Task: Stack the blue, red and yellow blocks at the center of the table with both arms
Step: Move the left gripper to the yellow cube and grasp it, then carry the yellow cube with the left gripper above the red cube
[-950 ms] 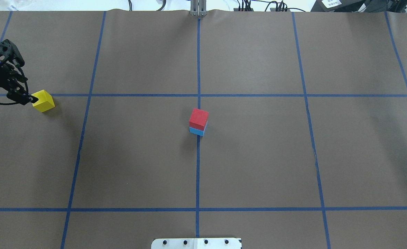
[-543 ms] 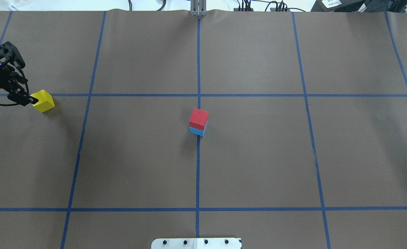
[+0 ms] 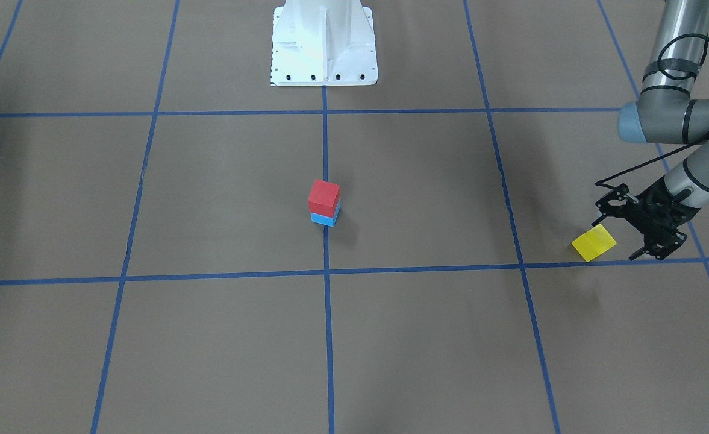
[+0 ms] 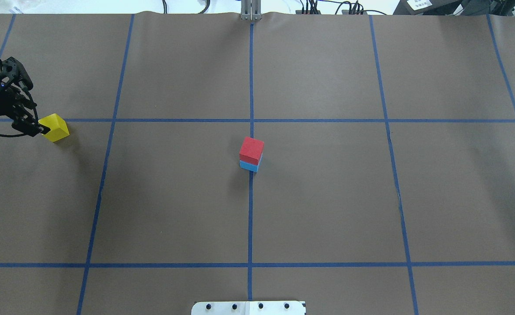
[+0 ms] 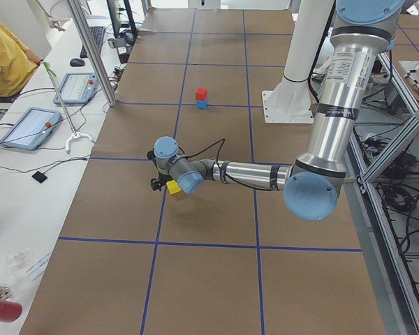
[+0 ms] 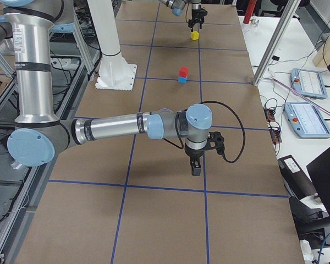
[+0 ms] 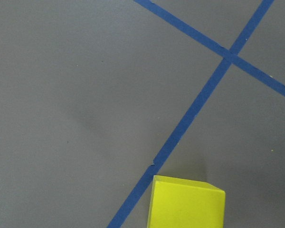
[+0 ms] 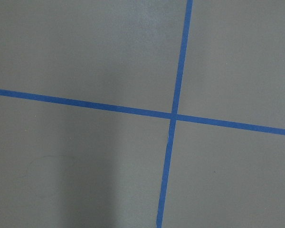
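A red block [image 4: 251, 150] sits on a blue block [image 4: 249, 166] at the table's center; the front view shows the same red block [image 3: 323, 196] on the blue block [image 3: 324, 218]. A yellow block [image 4: 54, 127] lies on the table at the far left, and also shows in the front view [image 3: 594, 243] and the left wrist view [image 7: 187, 202]. My left gripper [image 3: 617, 232] is open, just beside the yellow block and not holding it; it also shows in the overhead view [image 4: 32, 105]. My right gripper [image 6: 195, 168] shows only in the right side view, low over bare table far from the blocks; I cannot tell its state.
Blue tape lines [image 4: 250, 218] divide the brown table cover into a grid. The white robot base [image 3: 324, 42] stands at the table's near edge. Operator desks with tablets [image 6: 308, 82] line the far side.
My left gripper has shifted slightly downward beside the yellow block. The yellow block and the red-on-blue stack have not moved.
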Controlling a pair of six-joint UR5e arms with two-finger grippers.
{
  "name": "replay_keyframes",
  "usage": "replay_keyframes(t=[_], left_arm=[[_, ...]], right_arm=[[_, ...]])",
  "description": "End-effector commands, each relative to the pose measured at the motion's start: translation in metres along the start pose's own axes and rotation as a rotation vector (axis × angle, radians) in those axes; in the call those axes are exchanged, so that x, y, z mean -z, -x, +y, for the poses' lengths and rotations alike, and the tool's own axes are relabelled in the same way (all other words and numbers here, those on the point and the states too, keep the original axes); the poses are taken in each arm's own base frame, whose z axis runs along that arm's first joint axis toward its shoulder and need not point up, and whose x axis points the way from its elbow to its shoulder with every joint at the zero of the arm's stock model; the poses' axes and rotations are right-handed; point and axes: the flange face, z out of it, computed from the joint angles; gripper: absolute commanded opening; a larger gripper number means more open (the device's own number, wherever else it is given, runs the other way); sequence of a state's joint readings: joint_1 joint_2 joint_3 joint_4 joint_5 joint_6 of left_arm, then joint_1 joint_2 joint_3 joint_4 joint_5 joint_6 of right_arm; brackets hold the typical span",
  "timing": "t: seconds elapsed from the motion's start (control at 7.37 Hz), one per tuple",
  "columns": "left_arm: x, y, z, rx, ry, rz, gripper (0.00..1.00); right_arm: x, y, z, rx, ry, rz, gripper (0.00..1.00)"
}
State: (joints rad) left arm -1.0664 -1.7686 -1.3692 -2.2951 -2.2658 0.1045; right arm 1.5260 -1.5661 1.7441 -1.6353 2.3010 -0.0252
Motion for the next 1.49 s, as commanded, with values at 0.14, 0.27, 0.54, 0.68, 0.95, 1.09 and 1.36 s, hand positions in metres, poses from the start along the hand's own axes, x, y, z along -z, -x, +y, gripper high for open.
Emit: replay_keyframes(t=[0.14, 0.27, 0.54, 0.68, 0.95, 1.09, 1.36], left_arm=[[-0.032, -0.028, 0.001, 0.023, -0.029, 0.043, 0.99], [-0.037, -0.024, 0.007, 0.022, -0.028, 0.043, 0.96], [-0.037, -0.024, 0.007, 0.024, -0.035, 0.043, 0.31], [-0.031, -0.029, -0.002, 0.017, -0.048, 0.045, 0.0], [0.001, -0.042, -0.058, 0.123, -0.07, 0.044, 0.0], [0.023, -0.058, -0.094, 0.199, -0.067, 0.043, 0.0], [0.081, -0.099, -0.18, 0.461, -0.057, 0.021, 0.0]], right_arm=[[0.002, -0.002, 0.0, -0.001, -0.003, 0.002, 1.0], [0.002, -0.002, 0.0, -0.003, -0.003, 0.002, 1.0], [0.002, -0.002, 0.0, -0.006, -0.003, 0.001, 1.0], [0.003, -0.002, 0.0, -0.006, -0.005, 0.001, 1.0], [0.002, -0.002, 0.001, -0.005, -0.004, 0.001, 1.0], [0.002, -0.002, 0.001, -0.005, -0.004, 0.001, 1.0], [0.001, -0.003, 0.001, -0.011, -0.002, 0.001, 1.0]])
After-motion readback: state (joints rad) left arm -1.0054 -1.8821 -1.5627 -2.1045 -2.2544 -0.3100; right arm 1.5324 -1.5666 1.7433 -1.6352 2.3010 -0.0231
